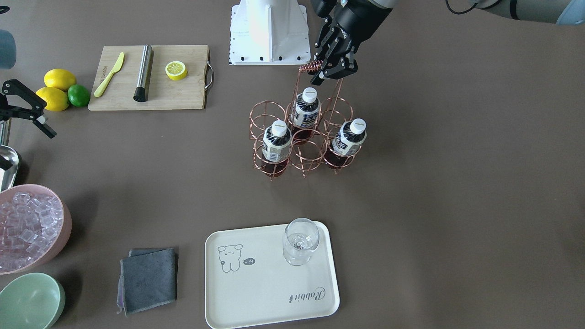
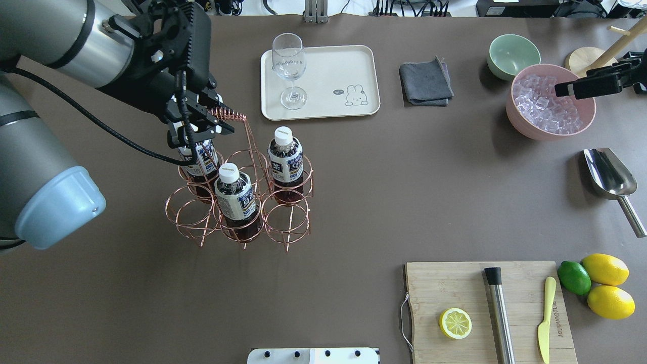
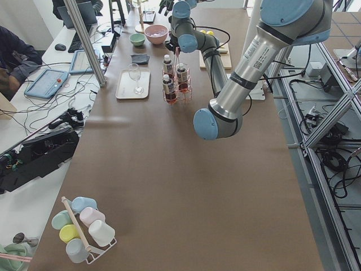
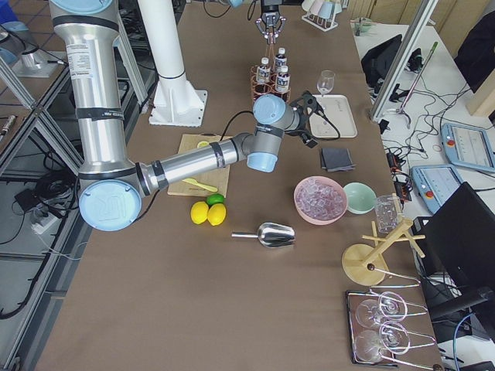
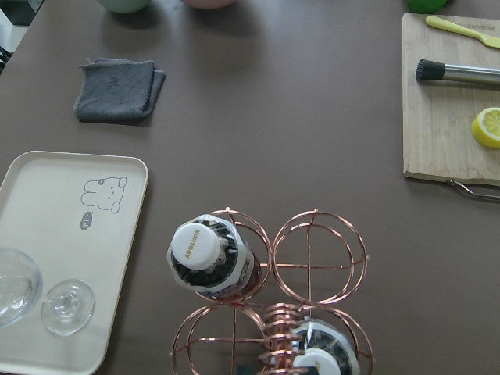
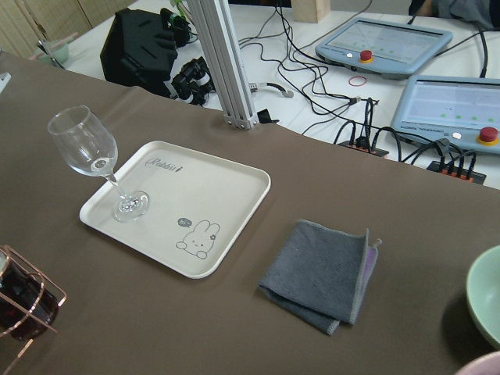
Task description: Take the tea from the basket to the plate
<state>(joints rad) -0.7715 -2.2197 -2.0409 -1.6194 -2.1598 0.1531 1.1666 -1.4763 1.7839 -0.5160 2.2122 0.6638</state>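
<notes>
Here the left gripper (image 2: 202,126) sits at the coiled handle (image 2: 228,115) of the basket (image 2: 237,202), fingers around the coil end; whether they pinch it I cannot tell. Three tea bottles stand in the basket's cells: one (image 2: 235,198) at the centre front, one (image 2: 286,156) at its 2 o'clock, one (image 2: 201,163) at its 10 o'clock under the gripper. The plate (image 2: 328,76) lies at the basket's 1 o'clock, well apart, holding a glass (image 2: 289,68). The right gripper (image 2: 589,85) hovers over the ice bowl (image 2: 551,103), jaws open.
</notes>
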